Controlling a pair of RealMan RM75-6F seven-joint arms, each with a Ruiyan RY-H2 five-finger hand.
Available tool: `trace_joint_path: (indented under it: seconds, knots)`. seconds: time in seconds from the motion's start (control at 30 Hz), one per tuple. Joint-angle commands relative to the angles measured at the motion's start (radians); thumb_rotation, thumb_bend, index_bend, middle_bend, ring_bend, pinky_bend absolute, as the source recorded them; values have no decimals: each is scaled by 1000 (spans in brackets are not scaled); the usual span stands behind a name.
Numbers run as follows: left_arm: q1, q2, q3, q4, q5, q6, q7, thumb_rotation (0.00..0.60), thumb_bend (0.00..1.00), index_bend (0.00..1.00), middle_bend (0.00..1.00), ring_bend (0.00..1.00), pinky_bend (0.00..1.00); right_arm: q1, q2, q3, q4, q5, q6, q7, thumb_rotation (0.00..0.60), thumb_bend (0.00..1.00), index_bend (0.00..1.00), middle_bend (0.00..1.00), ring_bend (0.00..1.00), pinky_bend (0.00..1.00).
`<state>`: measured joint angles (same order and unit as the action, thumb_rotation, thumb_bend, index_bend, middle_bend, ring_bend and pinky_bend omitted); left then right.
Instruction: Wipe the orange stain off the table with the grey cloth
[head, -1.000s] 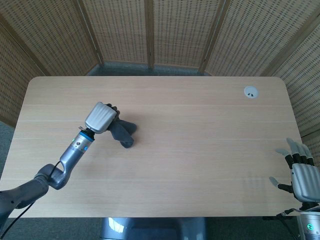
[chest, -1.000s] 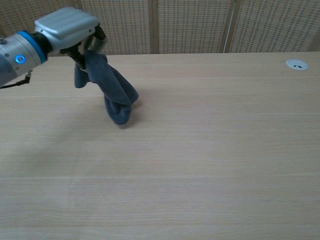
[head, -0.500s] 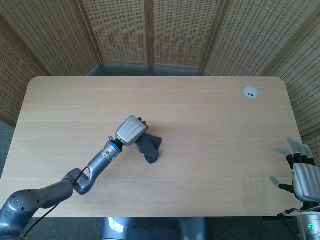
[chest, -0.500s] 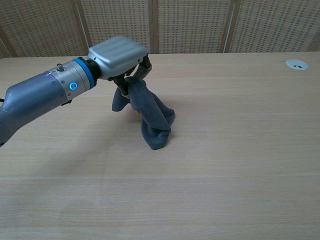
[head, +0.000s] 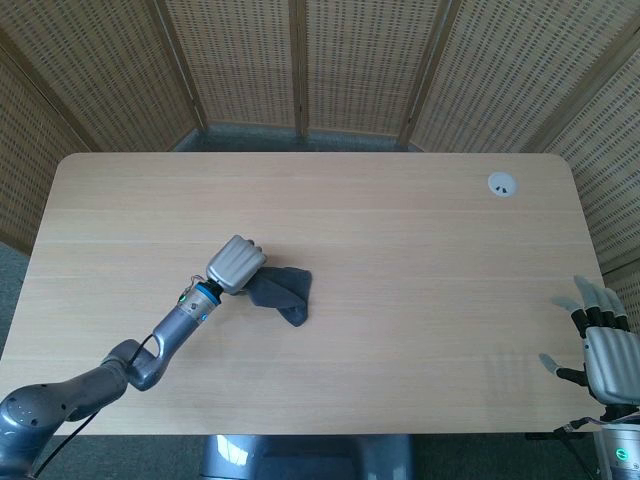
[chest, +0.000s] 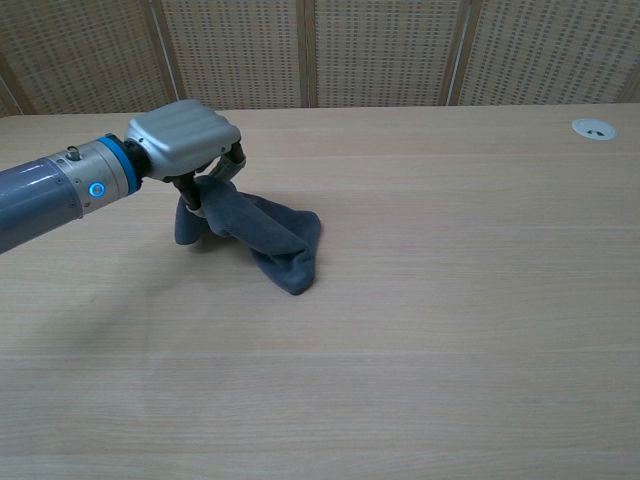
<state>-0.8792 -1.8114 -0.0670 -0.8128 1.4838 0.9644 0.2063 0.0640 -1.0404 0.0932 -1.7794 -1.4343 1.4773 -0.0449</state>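
Observation:
My left hand (head: 236, 266) (chest: 183, 140) grips one end of the grey cloth (head: 282, 294) (chest: 265, 236). The cloth's other end trails to the right and lies flat on the wooden table (head: 400, 250) (chest: 450, 250), left of centre. No orange stain shows on the table in either view; the cloth may cover it. My right hand (head: 598, 340) hovers at the table's front right corner with its fingers spread and nothing in them. The chest view does not show that hand.
A small round white cable grommet (head: 502, 184) (chest: 593, 128) is set in the table's far right corner. Woven wicker screens (head: 300, 60) stand behind the table.
My left hand swung right with the cloth, then came back left and lower, dragging the cloth so more of it lies on the table. The right hand has stayed still.

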Motion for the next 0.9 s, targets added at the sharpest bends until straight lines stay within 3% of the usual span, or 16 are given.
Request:
trace_joint_path:
  seconds: [0.03,0.37,0.57,0.73,0.9]
  knots:
    - [25,29,15,14,-4,2,-11,600,151,751,680,635,897,1,-1,0,-1,-2,0,-2,600,0,241,0,0,0]
    - [101,131,66,56,34,70,-92,600,150,751,681,635,897,-3,2,2,-5,-3,9,4,600,0,241,0,0,0]
    - [152,208,40,62,0,112,-163,600,151,751,681,635,897,-5,2,-1,-8,-12,13,4,600,1,241,0,0,0]
    - [182,253,-14,37,-36,179,-248,600,152,751,682,635,897,-7,4,-2,-11,-16,18,5,600,0,236,0,0,0]
    - [192,274,-47,16,-47,227,-260,600,151,750,681,635,897,-7,2,-4,-12,-20,19,1,600,0,236,0,0,0]
